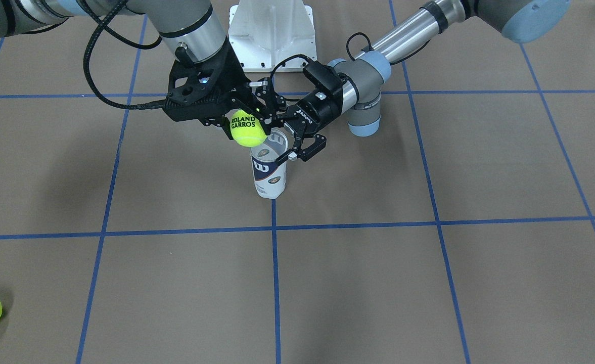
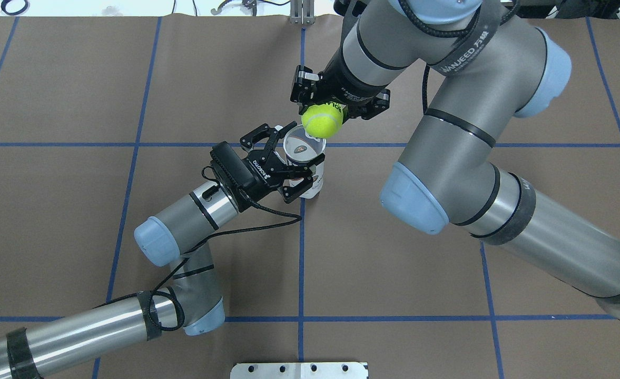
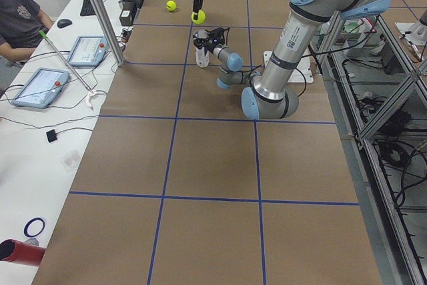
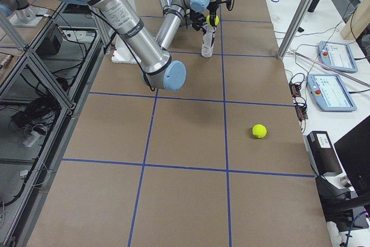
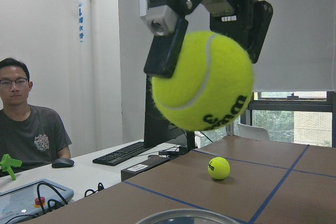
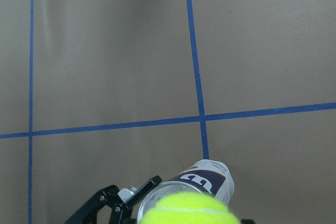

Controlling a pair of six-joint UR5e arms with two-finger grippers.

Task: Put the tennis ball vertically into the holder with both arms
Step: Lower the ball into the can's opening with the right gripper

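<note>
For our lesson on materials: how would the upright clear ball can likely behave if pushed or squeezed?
The holder stands tall on a narrow base, so a sideways push would probably tip it. It looks empty and clear-walled, so likely light, perhaps flexing under the left tool around its top.

A white pedestal base stands on the brown tabletop. A seated person is near a keyboard and a mouse.
</note>
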